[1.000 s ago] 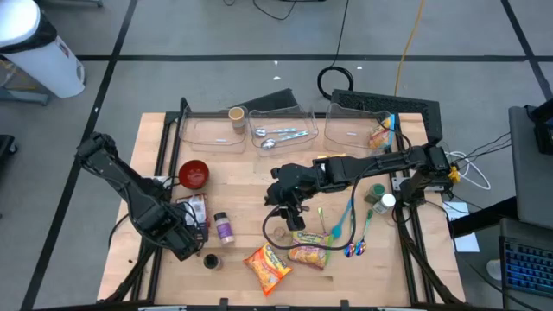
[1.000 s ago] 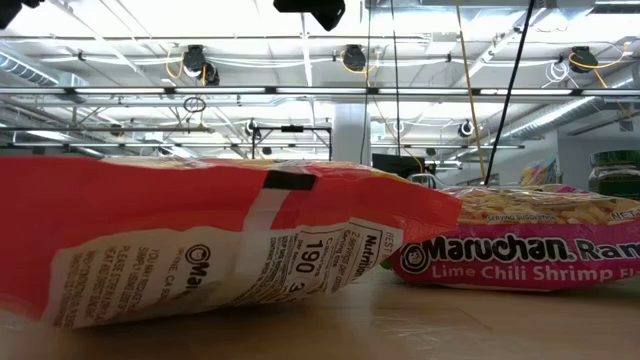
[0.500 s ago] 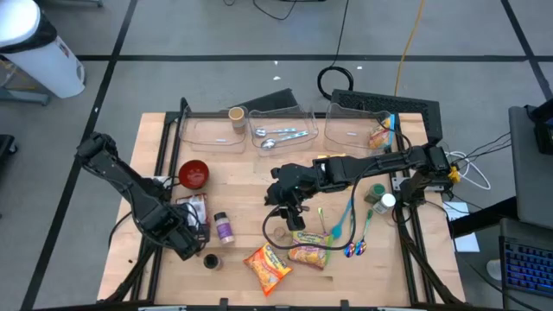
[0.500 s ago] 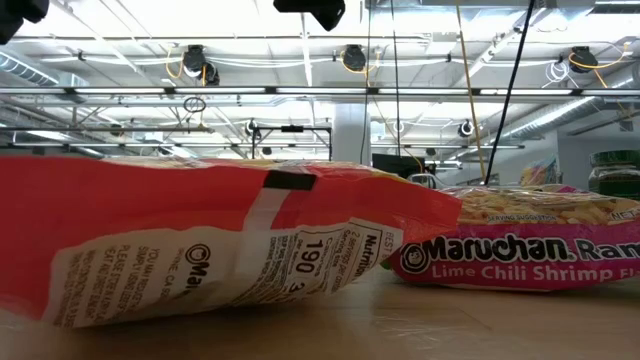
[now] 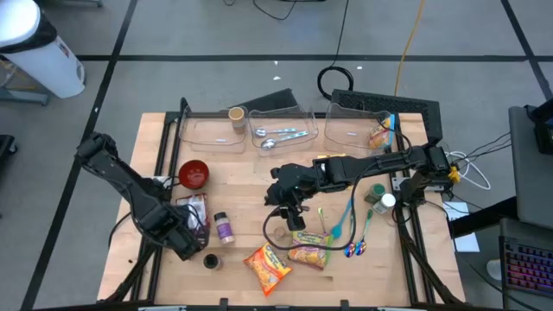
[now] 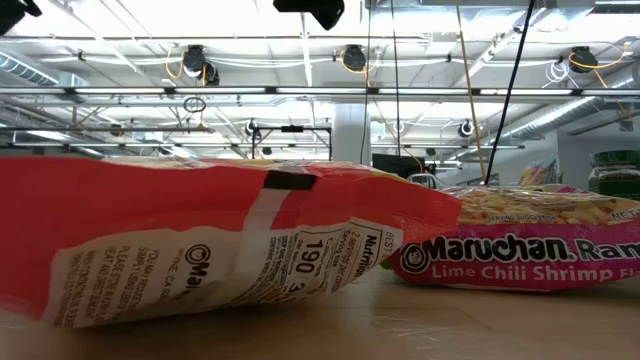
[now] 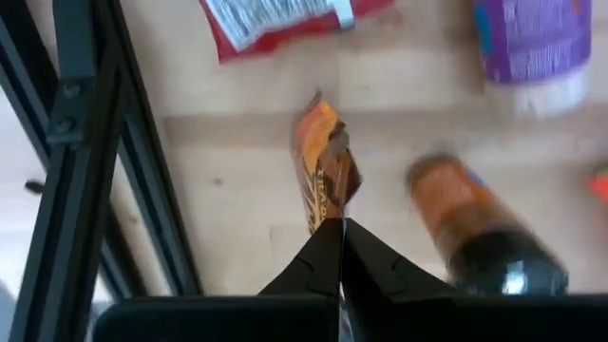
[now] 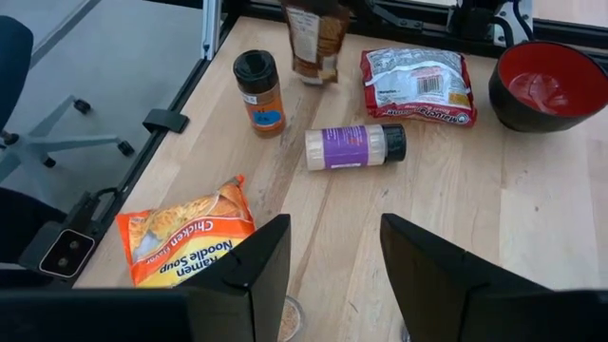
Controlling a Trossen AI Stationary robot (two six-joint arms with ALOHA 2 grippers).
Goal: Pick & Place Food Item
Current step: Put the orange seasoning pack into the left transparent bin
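My left gripper (image 7: pixel 340 223) points down near the table's left front corner (image 5: pixel 192 244), shut on a small orange-brown snack packet (image 7: pixel 323 171). The right wrist view shows this packet (image 8: pixel 316 38) upright below it. Around it lie a dark-capped spice jar (image 7: pixel 475 228), a purple-labelled bottle (image 8: pixel 356 145) and a red noodle packet (image 8: pixel 418 85). My right gripper (image 8: pixel 332 256) hangs open above the table's middle (image 5: pixel 292 212), with nothing between its fingers. My left gripper pinches the snack packet's upper end (image 7: pixel 328 211) between its two fingers, coming from above and pointing down. The packet stands on edge below the fingertips. Whether its lower end (image 8: pixel 318 74) touches the table, I cannot tell.
A red bowl (image 5: pixel 193 173) sits beyond the red packet. An orange chicken ramen packet (image 5: pixel 266 266) and a pink shrimp ramen packet (image 5: pixel 309 252) lie at the front. Clear bins (image 5: pixel 281 130) line the far edge. A black frame rail (image 7: pixel 114 161) runs beside the left gripper.
My left hand has turned slightly in place. Nothing else on the table has moved, and the right arm has kept still.
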